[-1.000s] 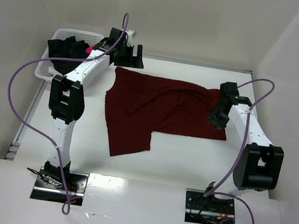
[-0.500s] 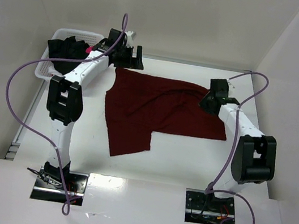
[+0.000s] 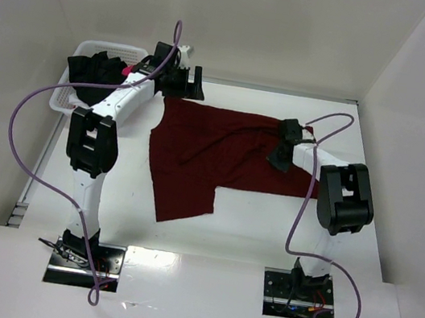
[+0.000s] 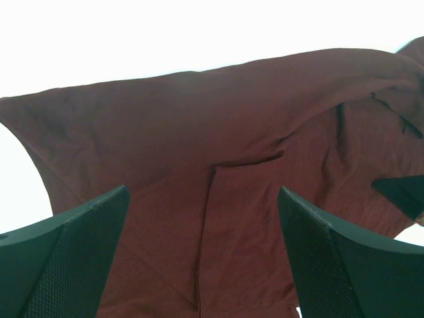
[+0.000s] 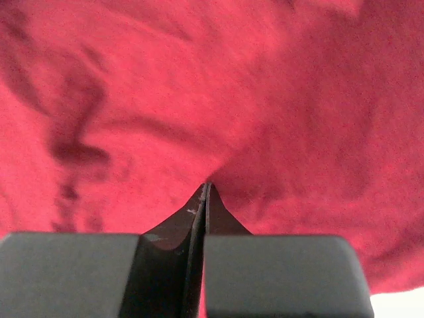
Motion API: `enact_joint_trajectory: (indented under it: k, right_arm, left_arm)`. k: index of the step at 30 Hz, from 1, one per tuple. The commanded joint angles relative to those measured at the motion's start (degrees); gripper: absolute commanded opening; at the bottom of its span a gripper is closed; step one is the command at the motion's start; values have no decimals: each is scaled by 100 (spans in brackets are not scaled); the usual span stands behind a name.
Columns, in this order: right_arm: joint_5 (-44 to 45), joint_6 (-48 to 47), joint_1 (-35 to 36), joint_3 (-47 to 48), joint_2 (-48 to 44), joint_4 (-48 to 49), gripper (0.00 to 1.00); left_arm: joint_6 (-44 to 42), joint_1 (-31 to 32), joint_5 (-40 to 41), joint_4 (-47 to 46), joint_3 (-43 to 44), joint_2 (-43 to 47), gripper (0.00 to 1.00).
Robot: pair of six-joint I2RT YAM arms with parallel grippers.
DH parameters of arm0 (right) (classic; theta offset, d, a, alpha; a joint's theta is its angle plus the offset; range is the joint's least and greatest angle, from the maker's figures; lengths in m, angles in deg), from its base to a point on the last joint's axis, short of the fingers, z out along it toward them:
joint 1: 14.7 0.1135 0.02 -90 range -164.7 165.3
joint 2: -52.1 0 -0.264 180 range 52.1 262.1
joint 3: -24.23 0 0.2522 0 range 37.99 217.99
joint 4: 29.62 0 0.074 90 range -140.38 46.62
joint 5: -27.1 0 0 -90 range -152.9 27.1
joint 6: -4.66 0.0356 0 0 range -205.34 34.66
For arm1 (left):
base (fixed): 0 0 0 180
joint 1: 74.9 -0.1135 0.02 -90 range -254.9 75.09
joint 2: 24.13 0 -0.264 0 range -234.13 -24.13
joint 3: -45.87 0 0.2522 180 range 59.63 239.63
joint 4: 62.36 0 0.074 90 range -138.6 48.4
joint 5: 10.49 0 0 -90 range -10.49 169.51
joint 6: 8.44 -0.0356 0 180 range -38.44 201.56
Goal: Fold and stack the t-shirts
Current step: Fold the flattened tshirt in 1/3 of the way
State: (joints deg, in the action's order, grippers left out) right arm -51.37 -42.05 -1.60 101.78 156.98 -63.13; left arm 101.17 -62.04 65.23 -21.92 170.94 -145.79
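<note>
Barely started here: maroon t-shirt (image 3: 214, 151) lies folded in half lengthwise mid-counter. My right hand (image 3: 281, 156) is pinched shut on its 3 o'clock side, and my left hand (image 3: 185, 79) is wide open at 11. The black t-shirt (image 3: 93, 70) sits in the basket (image 3: 60, 101) at 10.

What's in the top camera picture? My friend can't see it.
A maroon t-shirt lies folded in half lengthwise on a white table, the right hand pinched shut on it. The open left hand hangs by its far corner, beside a basket holding a black t-shirt.
</note>
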Motion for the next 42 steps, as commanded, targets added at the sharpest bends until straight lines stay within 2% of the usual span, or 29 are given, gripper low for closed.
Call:
enact_joint_trajectory:
  k: [1, 9, 18, 23, 34, 37, 40, 42]
  right_arm:
    - [60, 49, 70, 264, 304, -81, 0]
    - [-168, 48, 122, 389, 419, -618, 0]
    - [-414, 416, 439, -33, 243, -952, 0]
    - [-467, 742, 825, -525, -46, -1014, 0]
    - [-504, 1603, 1063, -1694, -1249, -1163, 0]
    - [-214, 1490, 1063, -1424, -1365, -1215, 0]
    - [-160, 1148, 722, -985, -1278, -1277, 0]
    - [-160, 876, 536, -781, -1129, -1277, 9]
  left_arm:
    - [-19, 23, -145, -119, -65, 144, 100]
    - [33, 23, -311, -119, -13, 20, 100]
    - [33, 23, -365, -66, -12, 73, 100]
    - [33, 23, -417, -66, -65, 126, 100]
    - [33, 23, -523, -180, -486, 398, 100]
    - [86, 23, -576, -242, -601, 450, 100]
    - [86, 23, -628, -295, -663, 451, 100]
    - [86, 23, -628, -295, -663, 451, 100]
